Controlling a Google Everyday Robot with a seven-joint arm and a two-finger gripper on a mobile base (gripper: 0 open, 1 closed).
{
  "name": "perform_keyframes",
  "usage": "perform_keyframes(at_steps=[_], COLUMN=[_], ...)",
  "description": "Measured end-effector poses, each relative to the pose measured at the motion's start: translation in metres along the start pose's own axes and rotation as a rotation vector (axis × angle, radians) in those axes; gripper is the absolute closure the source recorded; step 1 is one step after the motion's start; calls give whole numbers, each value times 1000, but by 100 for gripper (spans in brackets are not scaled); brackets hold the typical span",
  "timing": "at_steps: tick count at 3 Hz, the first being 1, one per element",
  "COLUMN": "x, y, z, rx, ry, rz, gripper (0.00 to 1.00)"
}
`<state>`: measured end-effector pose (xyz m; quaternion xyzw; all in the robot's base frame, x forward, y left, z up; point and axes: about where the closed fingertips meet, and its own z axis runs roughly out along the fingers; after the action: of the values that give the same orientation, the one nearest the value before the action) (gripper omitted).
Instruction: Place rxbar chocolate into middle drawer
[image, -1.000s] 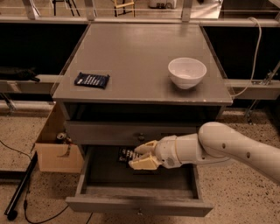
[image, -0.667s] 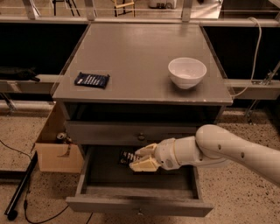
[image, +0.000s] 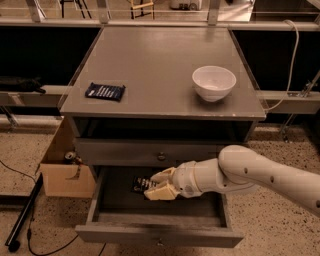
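Note:
The middle drawer (image: 159, 234) is pulled open below the cabinet top, showing its dark floor. My gripper (image: 151, 187) reaches into it from the right, low over the floor near the back left. The rxbar chocolate (image: 139, 183), dark with pale lettering, sticks out to the left from between the cream fingers (image: 164, 175). The gripper is shut on the bar, which hangs just above or against the drawer floor; I cannot tell which.
A blue-wrapped bar (image: 105, 91) lies at the front left of the cabinet top (image: 160, 55), and a white bowl (image: 214, 82) sits at the right. The shallower drawer front (image: 161, 152) above is closed. A cardboard box (image: 67, 175) stands on the floor at the left.
The gripper, still holding the bar, has shifted slightly left and lower inside the drawer. Nothing else has moved.

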<state>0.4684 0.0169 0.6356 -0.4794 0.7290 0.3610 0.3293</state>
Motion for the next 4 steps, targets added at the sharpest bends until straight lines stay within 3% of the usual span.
perform_keyframes(at_steps=[2,4], x=[55,100], y=[-21,-63], z=[36,49], rx=[-29,-11], ry=[27,43], rz=[104,201], gripper=[100,100])
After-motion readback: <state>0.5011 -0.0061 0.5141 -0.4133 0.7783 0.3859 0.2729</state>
